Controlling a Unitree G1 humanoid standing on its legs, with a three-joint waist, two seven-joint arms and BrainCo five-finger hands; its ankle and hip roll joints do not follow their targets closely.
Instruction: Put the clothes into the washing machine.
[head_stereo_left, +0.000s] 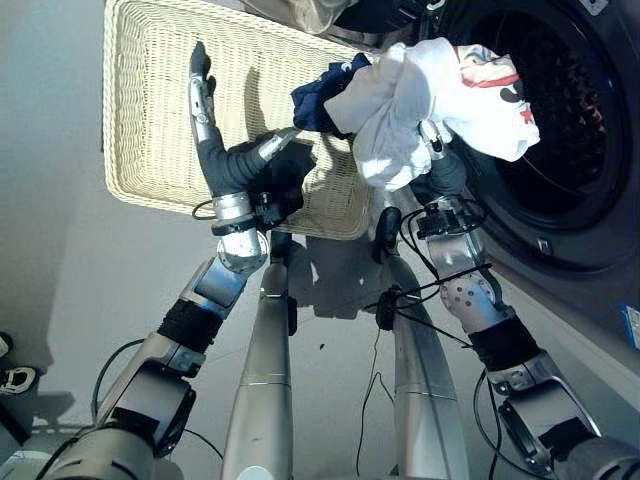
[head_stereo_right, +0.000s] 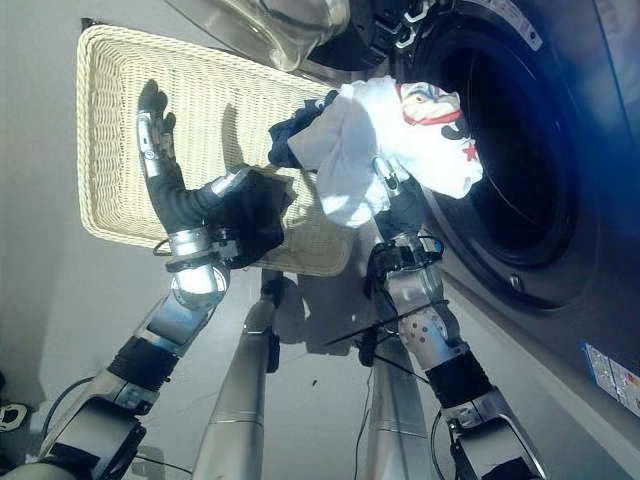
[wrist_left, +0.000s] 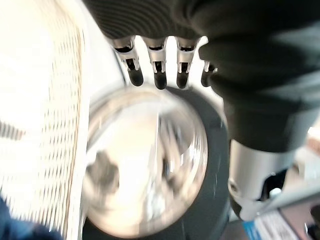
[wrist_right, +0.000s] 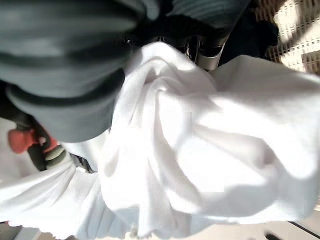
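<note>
My right hand (head_stereo_left: 437, 150) is shut on a bundled white garment (head_stereo_left: 420, 95) with a red and black print, and a dark blue garment (head_stereo_left: 320, 95) lies in the basket. The bundle is held up just in front of the washing machine's open drum (head_stereo_left: 570, 110). In the right wrist view the white garment (wrist_right: 200, 150) covers most of the hand, and the fingers (wrist_right: 207, 50) curl into the cloth. My left hand (head_stereo_left: 207, 115) is open with straight fingers, held over the wicker basket (head_stereo_left: 150, 120), left of the bundle.
The washing machine's round glass door (head_stereo_left: 310, 15) stands open at the top, between the basket and the drum, and shows as the glass door (wrist_left: 145, 160) past my left fingers. Grey floor lies around the basket.
</note>
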